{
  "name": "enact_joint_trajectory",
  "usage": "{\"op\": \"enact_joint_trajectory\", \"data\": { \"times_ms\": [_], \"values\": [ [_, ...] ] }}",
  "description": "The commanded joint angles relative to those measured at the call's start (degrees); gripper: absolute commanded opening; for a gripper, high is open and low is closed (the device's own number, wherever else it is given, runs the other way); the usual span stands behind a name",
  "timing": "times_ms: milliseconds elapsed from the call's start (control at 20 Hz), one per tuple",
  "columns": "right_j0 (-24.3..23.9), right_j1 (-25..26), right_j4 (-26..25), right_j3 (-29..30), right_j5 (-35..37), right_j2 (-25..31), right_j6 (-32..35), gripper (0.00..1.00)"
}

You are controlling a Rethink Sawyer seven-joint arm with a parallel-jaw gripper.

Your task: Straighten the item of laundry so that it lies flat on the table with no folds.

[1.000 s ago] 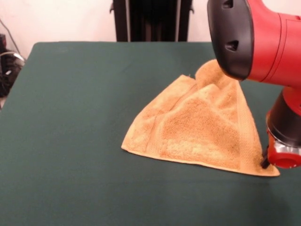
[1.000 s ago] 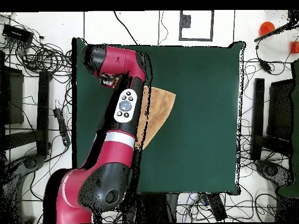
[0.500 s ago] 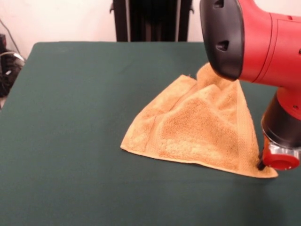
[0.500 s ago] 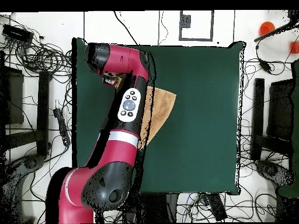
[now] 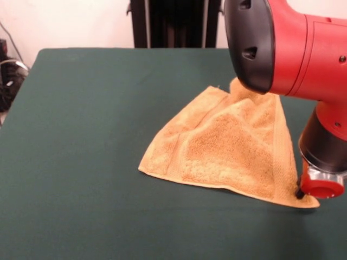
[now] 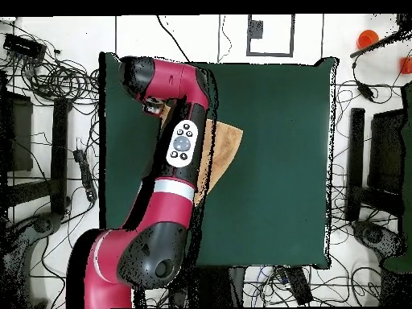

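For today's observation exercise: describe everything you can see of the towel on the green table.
The towel is golden tan-orange terry cloth with a fluffy pile and a smoother woven band along its right edge. It lies on the green table folded into a rough triangle, layers overlapping, its far tip bunched up under the red arm. The gripper presses on its near right corner. From overhead, the arm hides much of it.

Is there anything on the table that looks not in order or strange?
Yes. The towel is not flat: it lies folded into a rough triangle, bunched at its far corner under the arm. The gripper presses on its near right corner. Nothing on the table looks spilled or damaged.
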Motion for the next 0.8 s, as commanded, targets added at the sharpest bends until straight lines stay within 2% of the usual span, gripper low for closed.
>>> {"op": "enact_joint_trajectory", "data": {
  "times_ms": [50,350,800],
  "values": [
    [-0.52,0.57,1.73,0.70,4.50,0.51,15.33,0.00],
    [-0.73,1.12,1.17,0.25,4.54,0.21,14.41,0.00],
    [-0.66,0.10,1.76,2.81,2.25,2.58,14.74,0.00]
  ]
}}
